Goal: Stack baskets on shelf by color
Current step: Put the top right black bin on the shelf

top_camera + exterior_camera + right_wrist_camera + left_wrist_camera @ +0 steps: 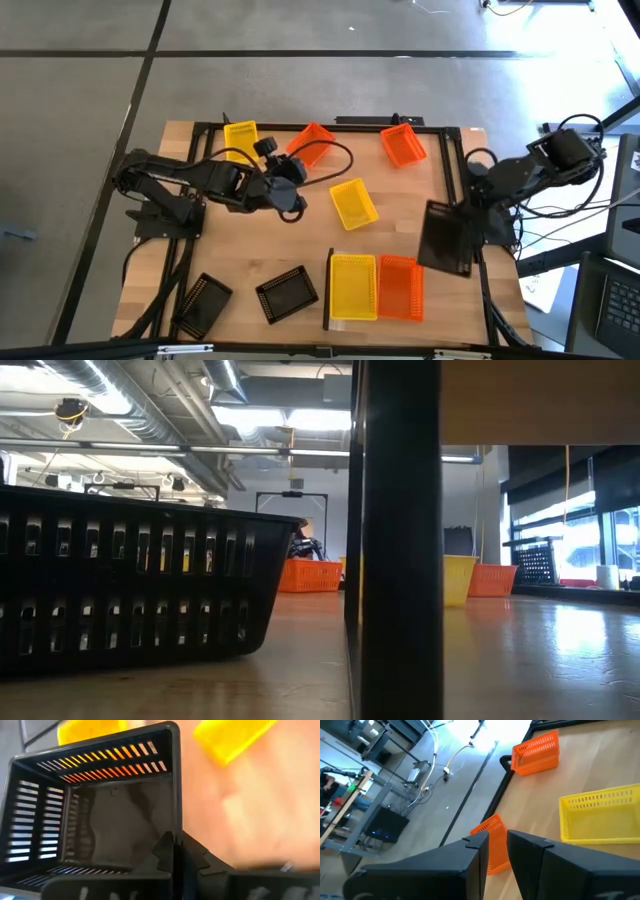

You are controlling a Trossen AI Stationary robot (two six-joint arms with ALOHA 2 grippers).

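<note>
Black basket (pixel 90 815) in right hand (pixel 175 847), far wall seemingly cropped.

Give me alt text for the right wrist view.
The right gripper is shut on the rim of a black basket, whose slotted interior fills most of the view. Beyond it, a blurred yellow basket lies on the wooden tabletop.

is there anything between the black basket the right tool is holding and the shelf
Nothing visible. The right tool is shut on the black basket's rim at the table's right edge. In the high view only bare tabletop lies between it and the shelf, where a yellow and an orange basket sit.
</note>
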